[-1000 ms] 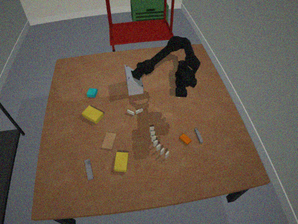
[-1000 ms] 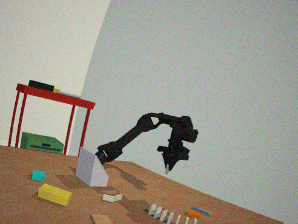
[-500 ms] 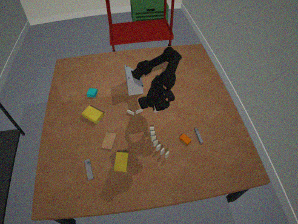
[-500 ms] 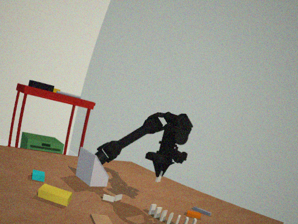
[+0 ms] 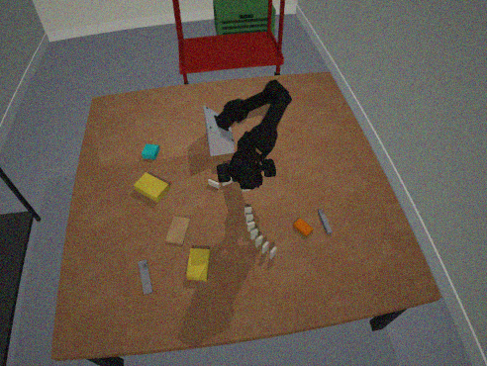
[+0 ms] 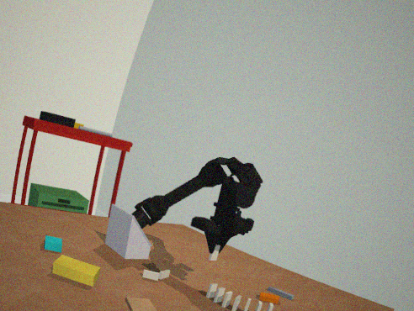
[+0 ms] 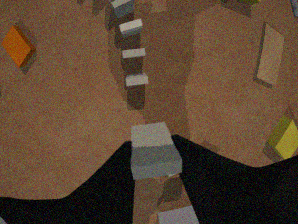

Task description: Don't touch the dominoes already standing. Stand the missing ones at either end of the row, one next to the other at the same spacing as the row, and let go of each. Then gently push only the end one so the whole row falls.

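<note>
My gripper (image 5: 245, 186) (image 6: 214, 250) (image 7: 152, 144) is shut on a white domino (image 6: 214, 255) (image 7: 151, 135). It holds the domino above the table, a short way beyond the arm-side end of the row. Several white dominoes (image 5: 251, 226) (image 6: 227, 298) (image 7: 134, 53) stand in a curved row; the nearest one (image 5: 247, 211) (image 7: 136, 80) is apart from the held domino. Two more white dominoes lie on the table, one (image 5: 213, 183) (image 6: 151, 275) beside the other (image 5: 227, 183) (image 6: 164, 274), left of the gripper in the top view. The held domino is mostly hidden in the top view.
An orange block (image 5: 303, 227) (image 6: 269, 298) (image 7: 19, 46) and a grey bar (image 5: 325, 222) lie right of the row. Yellow blocks (image 5: 151, 187) (image 5: 198, 264), a tan piece (image 5: 177, 230) (image 7: 270, 54), a cyan block (image 5: 149, 151) and another grey bar (image 5: 145, 277) lie left. A grey wedge (image 6: 126, 239) stands by the arm's base.
</note>
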You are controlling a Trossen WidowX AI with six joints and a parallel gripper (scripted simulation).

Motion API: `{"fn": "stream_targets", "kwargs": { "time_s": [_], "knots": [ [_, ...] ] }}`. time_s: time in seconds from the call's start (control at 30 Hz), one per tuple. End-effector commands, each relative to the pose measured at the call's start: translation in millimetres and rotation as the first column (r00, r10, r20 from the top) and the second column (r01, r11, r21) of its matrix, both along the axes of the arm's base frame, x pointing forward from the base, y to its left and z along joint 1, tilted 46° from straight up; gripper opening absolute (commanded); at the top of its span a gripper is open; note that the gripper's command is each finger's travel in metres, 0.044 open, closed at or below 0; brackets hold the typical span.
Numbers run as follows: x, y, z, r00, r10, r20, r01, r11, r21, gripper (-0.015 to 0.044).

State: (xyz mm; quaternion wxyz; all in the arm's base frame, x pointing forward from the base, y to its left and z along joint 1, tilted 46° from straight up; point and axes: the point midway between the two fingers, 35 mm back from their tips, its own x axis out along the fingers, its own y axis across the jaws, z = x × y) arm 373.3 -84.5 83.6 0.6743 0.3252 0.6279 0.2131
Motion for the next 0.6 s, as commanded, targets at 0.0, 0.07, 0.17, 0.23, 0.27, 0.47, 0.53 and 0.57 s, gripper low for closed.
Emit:
{"fn": "stream_targets", "kwargs": {
  "time_s": [0.0,0.07,0.17,0.23,0.27,0.47,0.53,0.57],
  "knots": [
    [4,17,-15,1.0,0.003,-0.007,-0.003,1.0,0.006,0.0107],
    [6,24,-22,1.0,0.003,-0.007,-0.003,1.0,0.005,0.0107],
    [8,34,-33,1.0,0.003,-0.006,-0.003,1.0,0.006,0.0107],
    [9,41,-40,1.0,0.003,-0.006,-0.003,1.0,0.006,0.0107],
    [10,45,-43,1.0,0.003,-0.006,-0.003,1.0,0.007,0.0107],
    [10,67,-62,1.0,0.002,-0.009,-0.002,1.0,0.009,0.0107],
    [9,74,-69,1.0,0.003,-0.008,-0.003,1.0,0.011,0.0107],
    [9,78,-72,1.0,0.004,-0.007,-0.003,1.0,0.013,0.0107]
  ]
}}
